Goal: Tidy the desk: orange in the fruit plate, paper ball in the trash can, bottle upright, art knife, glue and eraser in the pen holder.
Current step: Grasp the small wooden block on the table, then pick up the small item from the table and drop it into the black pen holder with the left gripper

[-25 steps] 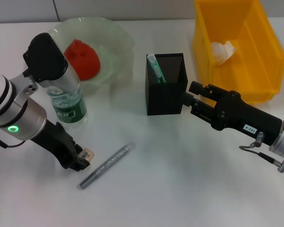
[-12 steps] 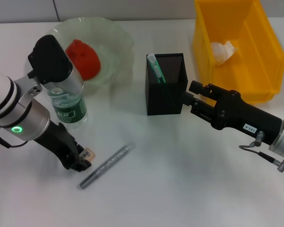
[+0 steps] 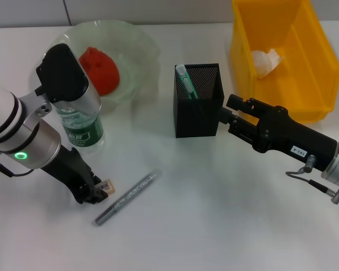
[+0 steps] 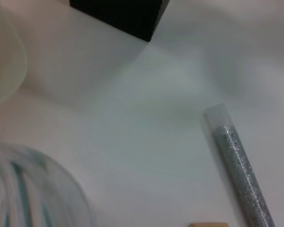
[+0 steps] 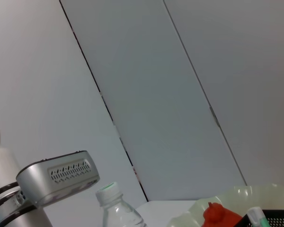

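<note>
The white bench [image 3: 214, 226] carries everything; the yellow trash can [image 3: 316, 68] at its far right already holds the paper ball [image 3: 265, 61], and the pale green fruit plate [image 3: 138, 53] at far left holds the orange [image 3: 99, 69]. The black mesh pen holder [image 3: 198, 107] stands between them with the art knife [image 3: 187, 83] inside, and the bottle [image 3: 79, 121] stands upright beside the plate. The glue [image 3: 127, 197] lies flat on the bench, near the front.

The left pincer [image 3: 99, 192] is low at the bench, pinching the small tan eraser [image 3: 107, 185] — just beside the glue's end. To do this step well, it should lift straight up, clear the bottle and glue, and release only once squarely over the holder's mouth. The right pincer [image 3: 221, 117] sits against the holder's side — its fingers are part open.
</note>
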